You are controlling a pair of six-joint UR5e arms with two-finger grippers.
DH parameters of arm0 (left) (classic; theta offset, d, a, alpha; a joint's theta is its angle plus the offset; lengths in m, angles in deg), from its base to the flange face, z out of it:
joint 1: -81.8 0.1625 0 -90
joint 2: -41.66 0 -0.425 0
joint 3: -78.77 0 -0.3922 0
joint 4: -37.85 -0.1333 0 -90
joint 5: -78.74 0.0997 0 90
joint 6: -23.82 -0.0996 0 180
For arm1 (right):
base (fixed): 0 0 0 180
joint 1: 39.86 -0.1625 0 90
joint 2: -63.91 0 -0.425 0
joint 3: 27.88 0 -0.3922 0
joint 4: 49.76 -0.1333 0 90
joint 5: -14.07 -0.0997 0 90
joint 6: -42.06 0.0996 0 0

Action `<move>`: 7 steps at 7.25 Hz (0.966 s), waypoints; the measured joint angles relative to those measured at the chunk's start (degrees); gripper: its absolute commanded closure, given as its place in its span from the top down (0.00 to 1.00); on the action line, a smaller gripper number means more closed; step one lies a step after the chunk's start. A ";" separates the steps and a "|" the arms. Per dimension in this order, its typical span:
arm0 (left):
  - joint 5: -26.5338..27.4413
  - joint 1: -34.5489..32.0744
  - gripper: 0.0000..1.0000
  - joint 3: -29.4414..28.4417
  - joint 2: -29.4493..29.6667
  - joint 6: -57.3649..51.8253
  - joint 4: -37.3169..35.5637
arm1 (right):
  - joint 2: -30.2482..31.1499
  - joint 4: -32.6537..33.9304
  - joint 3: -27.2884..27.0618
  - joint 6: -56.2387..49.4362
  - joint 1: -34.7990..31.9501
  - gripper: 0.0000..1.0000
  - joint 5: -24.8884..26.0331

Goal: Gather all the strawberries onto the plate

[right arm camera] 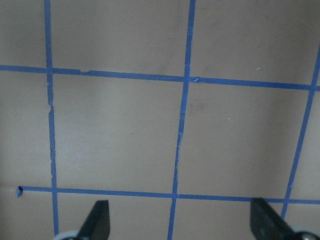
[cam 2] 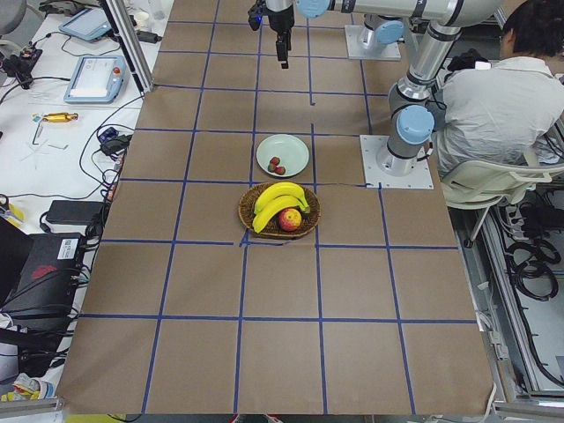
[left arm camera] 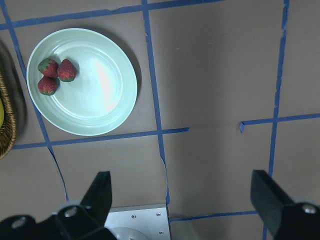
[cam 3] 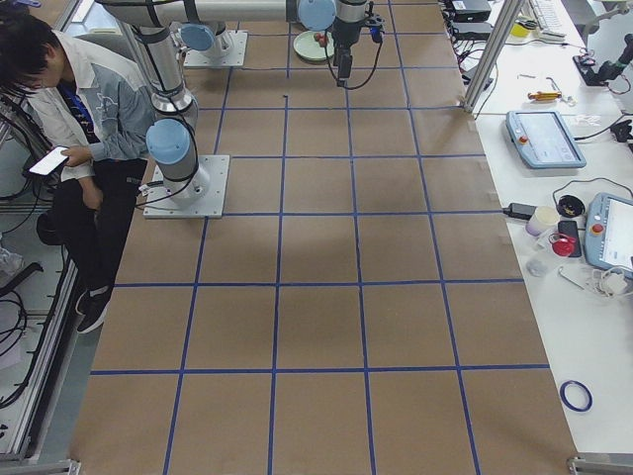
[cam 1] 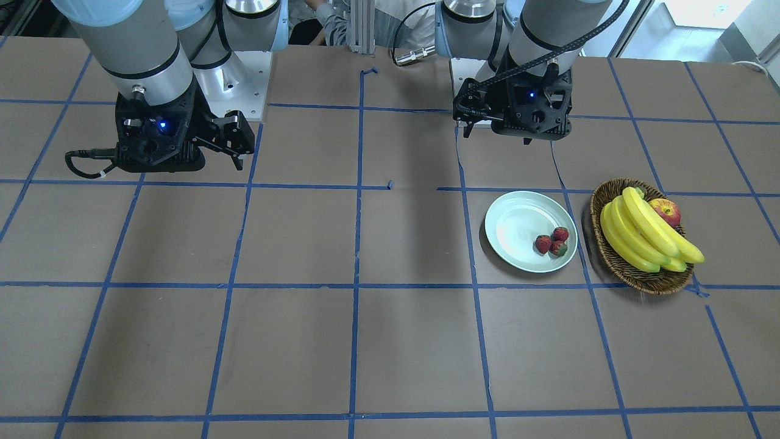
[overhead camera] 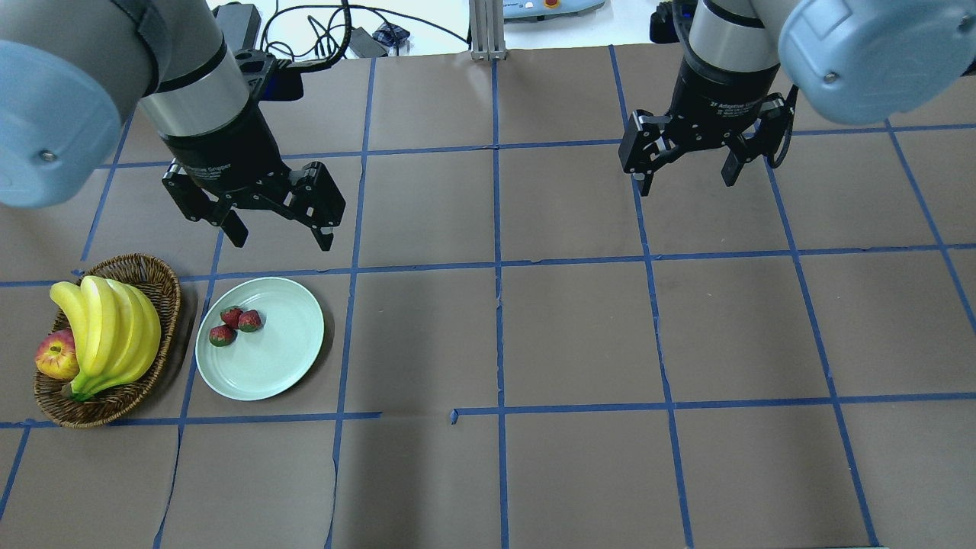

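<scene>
Three red strawberries [overhead camera: 232, 316] [overhead camera: 249, 321] [overhead camera: 222, 335] lie together inside the pale mint-green plate [overhead camera: 274, 358], near its rim on the basket side. They also show in the front view [cam 1: 543, 244] on the plate [cam 1: 518, 222], and in the left wrist view [left arm camera: 67, 70] on the plate [left arm camera: 95, 102]. My left gripper [overhead camera: 282, 238] is open and empty, raised above the table just behind the plate; its fingers [left arm camera: 100, 190] show in the left wrist view. My right gripper [overhead camera: 686, 183] is open and empty, far from the plate, over bare table [right arm camera: 125, 130].
A brown wicker basket [overhead camera: 166, 286] with a bunch of bananas [overhead camera: 107, 328] and a red-yellow apple [overhead camera: 55, 354] stands right beside the plate. Blue tape lines grid the brown table. A seated person [cam 2: 502, 97] is behind the robot bases.
</scene>
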 measured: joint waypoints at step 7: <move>-0.22 0.46 1.00 3.01 1.09 0.11 -8.14 | 0.98 0.05 0.83 0.40 -0.15 1.00 -0.17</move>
